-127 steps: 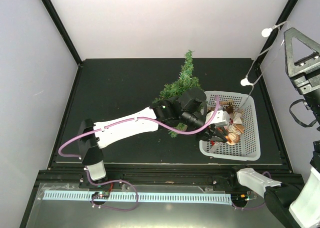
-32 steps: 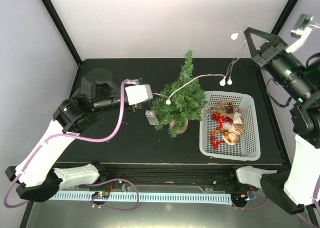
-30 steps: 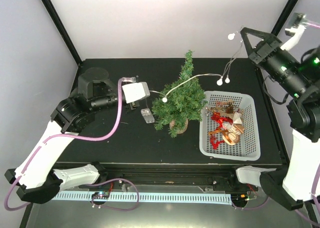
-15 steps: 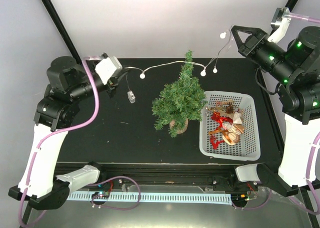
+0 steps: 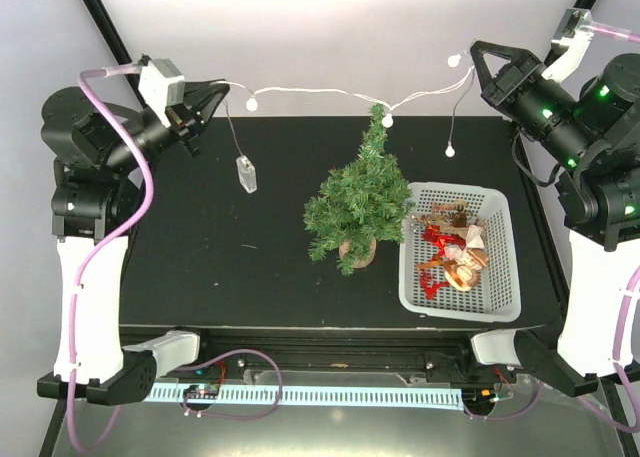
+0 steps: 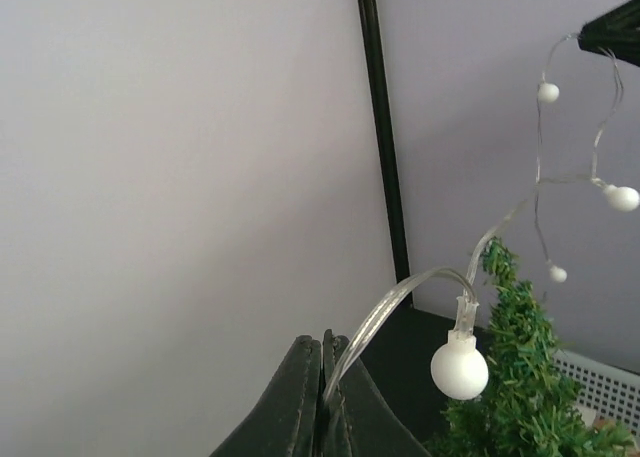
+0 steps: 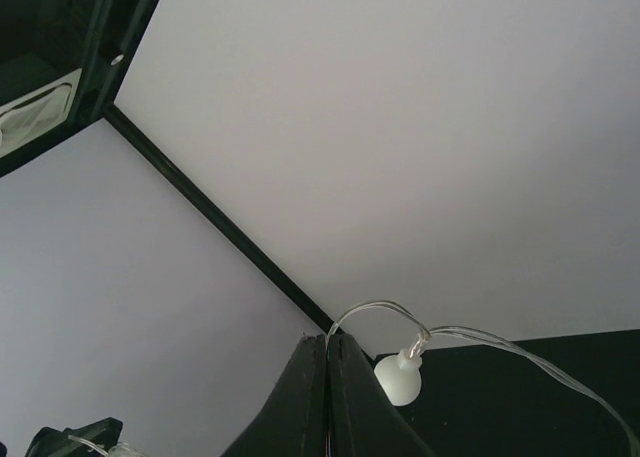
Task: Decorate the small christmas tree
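The small christmas tree (image 5: 355,205) stands upright on the black table, left of the white basket. A string of white bulb lights (image 5: 320,93) stretches above its tip between both raised grippers. My left gripper (image 5: 212,89) is shut on the wire at the left end, and a small clear battery box (image 5: 246,174) dangles below it. My right gripper (image 5: 476,51) is shut on the wire at the right end. In the left wrist view my gripper (image 6: 322,342) pinches the wire, a bulb (image 6: 459,368) beside it and the tree (image 6: 512,377) beyond. In the right wrist view my gripper (image 7: 326,339) pinches the wire beside a bulb (image 7: 398,379).
A white basket (image 5: 514,267) to the right of the tree holds red and tan ornaments (image 5: 452,255). Black frame posts (image 5: 105,32) rise at the back corners, against white walls.
The left arm has risen and the right has come down, and they have moved apart. The left gripper went up and to the back left, drawing the light string out over the treetop with the battery box hanging from it.
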Motion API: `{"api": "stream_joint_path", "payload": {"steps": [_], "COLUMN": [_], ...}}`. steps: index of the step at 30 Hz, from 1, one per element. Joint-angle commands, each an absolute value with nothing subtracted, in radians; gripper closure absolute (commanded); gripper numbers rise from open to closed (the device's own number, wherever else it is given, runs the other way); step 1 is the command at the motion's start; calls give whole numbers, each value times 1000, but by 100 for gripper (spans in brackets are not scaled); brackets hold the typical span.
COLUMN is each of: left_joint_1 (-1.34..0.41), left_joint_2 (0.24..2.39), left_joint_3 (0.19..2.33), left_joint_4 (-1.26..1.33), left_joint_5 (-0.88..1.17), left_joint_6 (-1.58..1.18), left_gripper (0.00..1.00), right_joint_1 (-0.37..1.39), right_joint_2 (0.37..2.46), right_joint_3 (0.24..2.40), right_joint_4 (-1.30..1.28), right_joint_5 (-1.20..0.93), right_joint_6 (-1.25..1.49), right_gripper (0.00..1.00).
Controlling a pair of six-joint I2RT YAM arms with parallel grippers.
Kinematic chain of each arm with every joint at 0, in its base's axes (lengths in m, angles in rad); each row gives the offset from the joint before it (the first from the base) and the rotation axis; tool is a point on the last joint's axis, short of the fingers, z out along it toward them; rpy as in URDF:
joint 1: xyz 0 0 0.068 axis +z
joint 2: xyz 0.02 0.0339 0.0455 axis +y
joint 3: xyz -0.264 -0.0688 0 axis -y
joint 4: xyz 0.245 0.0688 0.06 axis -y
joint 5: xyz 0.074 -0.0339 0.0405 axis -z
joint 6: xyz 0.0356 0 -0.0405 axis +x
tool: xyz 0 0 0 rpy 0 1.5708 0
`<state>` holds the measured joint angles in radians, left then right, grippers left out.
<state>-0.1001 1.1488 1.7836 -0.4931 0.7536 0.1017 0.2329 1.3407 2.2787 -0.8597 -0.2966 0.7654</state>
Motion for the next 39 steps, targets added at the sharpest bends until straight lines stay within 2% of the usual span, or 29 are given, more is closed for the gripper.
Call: {"api": "stream_joint_path", "payload": {"steps": [1, 12, 22, 33, 39], "left_joint_1": [-56, -1, 73, 75, 72], "left_joint_2": [1167, 1233, 1408, 1502, 1488], "left_joint_3": [1810, 1867, 2014, 1957, 1821], "left_joint_4": [-343, -223, -259, -333, -277], "left_joint_5": [860, 881, 863, 864, 902], "left_joint_6": [-60, -197, -263, -192, -204], "left_gripper": [99, 98, 98, 98, 98], "right_joint_1": [229, 228, 228, 230, 229], "right_joint_2": [1325, 1234, 1259, 1259, 1248], "right_joint_3": [2257, 2045, 2027, 1909, 1836], "right_joint_4": [-803, -606, -577, -556, -544], "right_joint_5": [-257, -286, -250, -202, -199], "right_joint_6": [763, 804, 803, 743, 726], "right_gripper": [98, 98, 99, 99, 99]}}
